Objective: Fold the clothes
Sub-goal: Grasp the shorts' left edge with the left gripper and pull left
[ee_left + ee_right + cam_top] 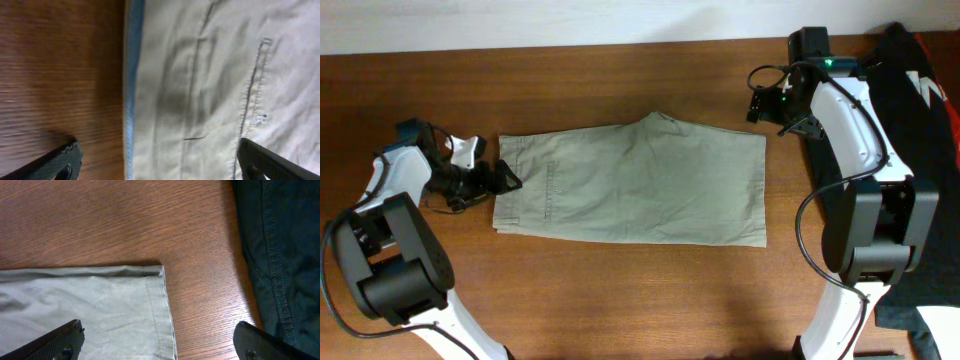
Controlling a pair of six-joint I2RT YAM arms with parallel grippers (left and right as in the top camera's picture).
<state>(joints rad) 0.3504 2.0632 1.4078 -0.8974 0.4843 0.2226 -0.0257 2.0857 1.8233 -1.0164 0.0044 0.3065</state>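
The light khaki shorts [630,185] lie flat in the middle of the wooden table, folded in half lengthwise, waistband to the left and leg hems to the right. My left gripper [502,177] is open at the waistband's edge; in the left wrist view [160,162] its fingers straddle the waistband [165,90], with the slit back pocket [252,85] to the right. My right gripper [770,108] is open above the far right hem corner. In the right wrist view [160,342] its fingers straddle the hem corner [155,280]. Neither holds anything.
A dark garment pile [920,110] lies on the table's right edge beside the right arm; dark denim [275,255] shows in the right wrist view. Bare wood [620,300] surrounds the shorts. A white wall runs along the back edge.
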